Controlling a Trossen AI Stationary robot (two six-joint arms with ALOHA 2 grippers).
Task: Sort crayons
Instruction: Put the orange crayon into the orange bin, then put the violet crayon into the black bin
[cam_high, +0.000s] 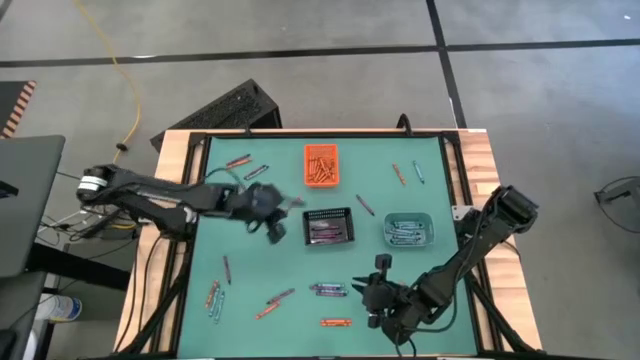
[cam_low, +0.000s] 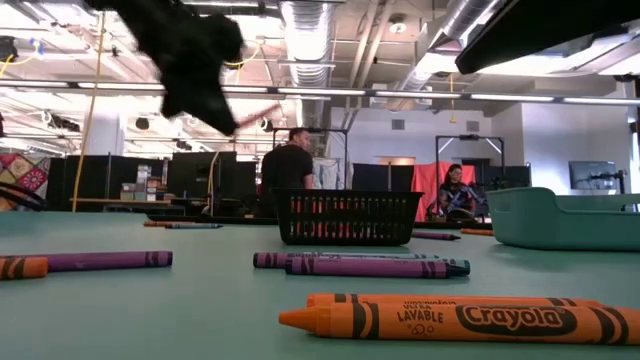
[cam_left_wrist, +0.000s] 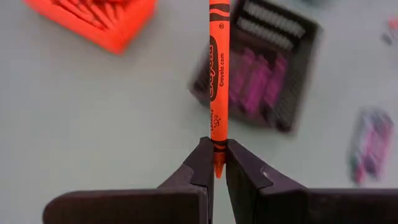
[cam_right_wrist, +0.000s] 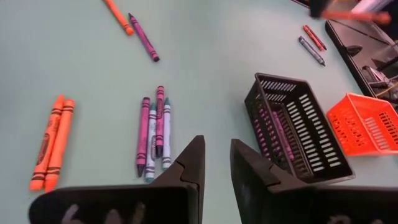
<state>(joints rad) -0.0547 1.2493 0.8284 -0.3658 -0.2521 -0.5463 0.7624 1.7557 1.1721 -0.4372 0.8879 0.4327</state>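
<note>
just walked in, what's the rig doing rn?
Sorting crayons by colour into bins. The left gripper is shut on an orange crayon, carrying it above the green mat between the orange bin and the black mesh bin. The right gripper hovers well above the mat near a cluster of purple and teal crayons, holding nothing. The teal bin already has some crayons; plenty lie loose on the mat.

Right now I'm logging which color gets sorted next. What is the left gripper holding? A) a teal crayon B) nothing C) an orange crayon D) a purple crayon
C: the left wrist view shows the left gripper shut on the tip of an orange crayon, raised over the green table.
</note>
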